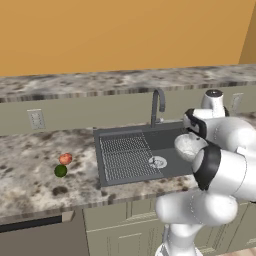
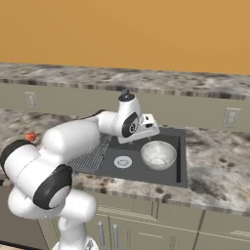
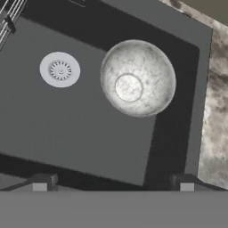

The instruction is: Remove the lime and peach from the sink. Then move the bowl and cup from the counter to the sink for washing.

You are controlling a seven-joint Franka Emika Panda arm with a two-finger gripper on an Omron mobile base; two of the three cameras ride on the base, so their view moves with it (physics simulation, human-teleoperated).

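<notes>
While gripper (image 3: 113,186) hovers above sink (image 3: 67,133), jaws stand wide apart, holding nothing, touching nothing. Bowl (image 3: 137,78) sits upright on basin floor just beside drain (image 3: 59,69). Ribbed drainer (image 1: 125,156) beyond drain. Lime (image 1: 60,170) and peach (image 1: 65,159) touching on counter (image 1: 30,170), well apart from sink. No readable writing.

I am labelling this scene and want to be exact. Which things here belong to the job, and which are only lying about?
Job:
- bowl, in the sink
- peach and lime, on the counter left of the sink
- gripper, open above the basin

Lying about:
- faucet
- wall outlets
</notes>
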